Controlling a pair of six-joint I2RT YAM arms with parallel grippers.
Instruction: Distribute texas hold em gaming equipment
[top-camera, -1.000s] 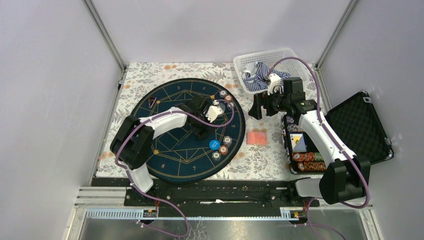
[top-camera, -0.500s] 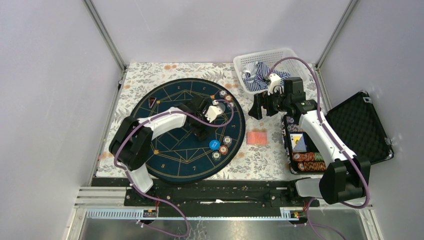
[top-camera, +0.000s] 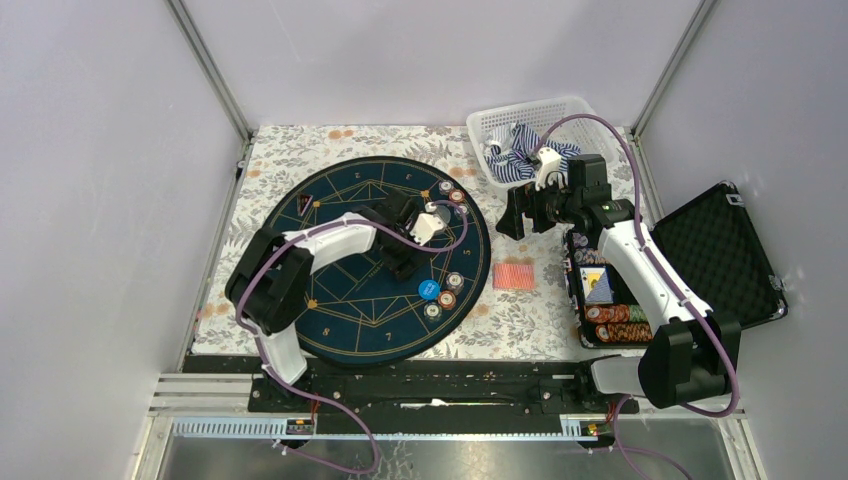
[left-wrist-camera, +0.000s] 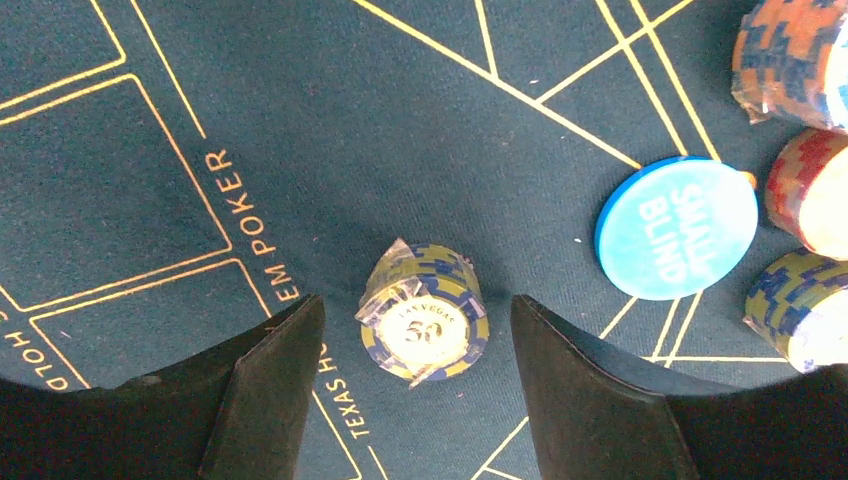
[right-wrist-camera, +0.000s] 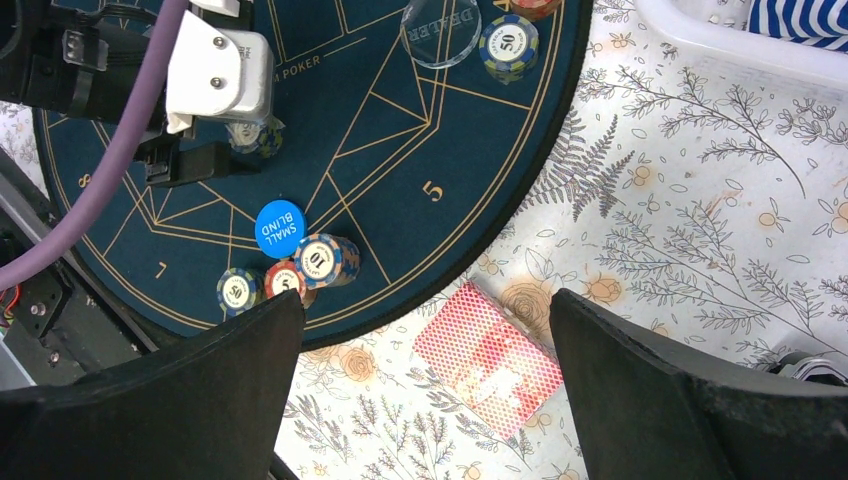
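- Your left gripper (left-wrist-camera: 415, 305) stands spread around the film-wrapped chip stack (left-wrist-camera: 425, 328), touching neither side. Close off-centre and the short cylinder may tip or skid on the felt mat (left-wrist-camera: 150, 150).
- The smooth blue disc (left-wrist-camera: 677, 227) lies at the stack's 2 o'clock, where a wide swing could nudge it.
- Your right gripper (right-wrist-camera: 425, 298) hangs wide above the flat red-backed card deck (right-wrist-camera: 487, 358), which seen from above lies off the mat's 3 o'clock. Thin cards may fan.

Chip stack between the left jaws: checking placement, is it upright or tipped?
Upright: the chip stack sits flat on the mat, 50 face up, clear of both jaws.
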